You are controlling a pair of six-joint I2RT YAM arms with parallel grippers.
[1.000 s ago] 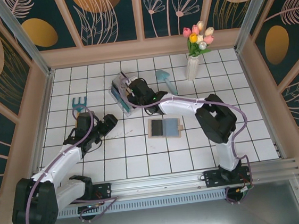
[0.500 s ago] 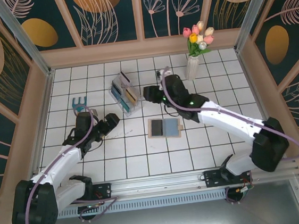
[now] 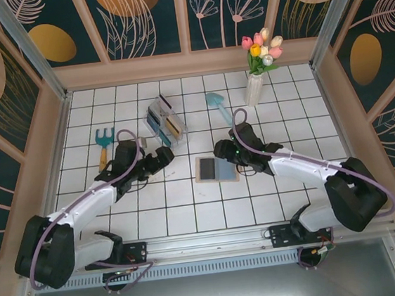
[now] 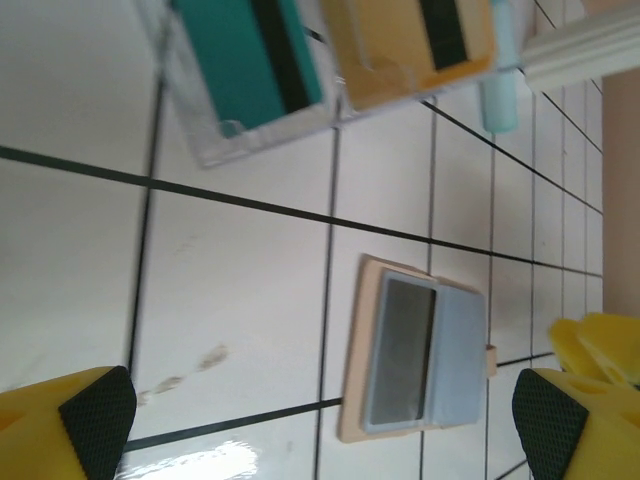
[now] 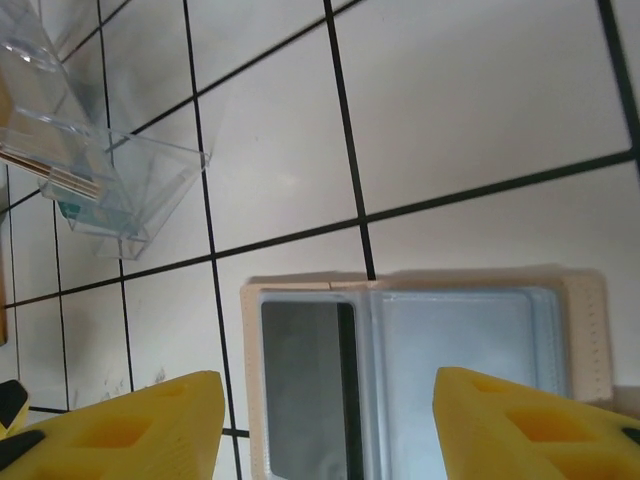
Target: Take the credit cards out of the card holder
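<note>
Card holder [image 3: 217,168] lies open and flat, blue-grey inside up. One dark card [image 5: 300,375] sits in its left pocket, so the job isn't finished. The other pocket looks bare, though glare makes that hard to swear to. Right gripper [image 3: 220,150] hovers right over the holder, jaws spread, gripping nothing. Left gripper [image 3: 164,156] waits just left of the holder, jaws wide apart, nothing between them. Beyond the holder, the clear rack [image 3: 165,123] carries a teal card [image 4: 250,60] (plus a yellow one). Left to do: pull that dark card out.
</note>
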